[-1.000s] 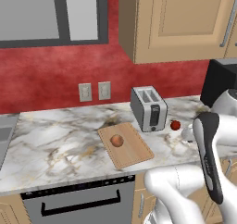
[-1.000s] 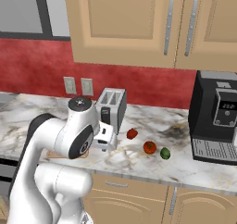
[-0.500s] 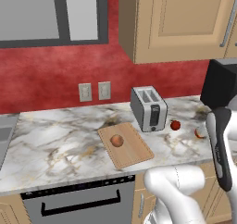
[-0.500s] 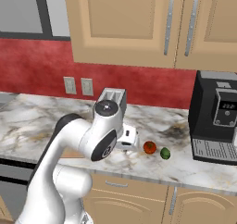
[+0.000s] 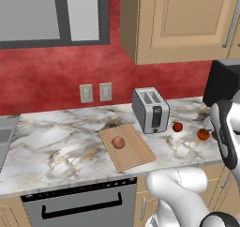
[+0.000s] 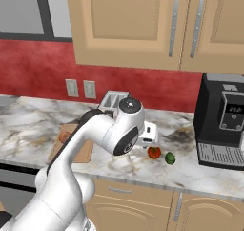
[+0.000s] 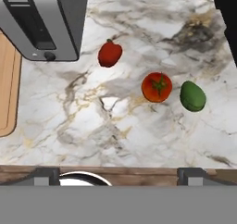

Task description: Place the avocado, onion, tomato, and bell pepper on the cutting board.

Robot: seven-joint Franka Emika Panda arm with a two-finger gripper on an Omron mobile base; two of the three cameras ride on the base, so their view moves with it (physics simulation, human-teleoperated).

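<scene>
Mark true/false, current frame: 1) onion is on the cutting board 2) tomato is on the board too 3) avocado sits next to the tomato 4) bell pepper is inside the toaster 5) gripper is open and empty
1) True: the onion lies on the cutting board.
2) False: the tomato is on the marble counter, right of the toaster.
3) True: the avocado lies just beside the tomato, apart from it.
4) False: the bell pepper lies on the counter beside the toaster.
5) True: the gripper is open, holding nothing.
</scene>
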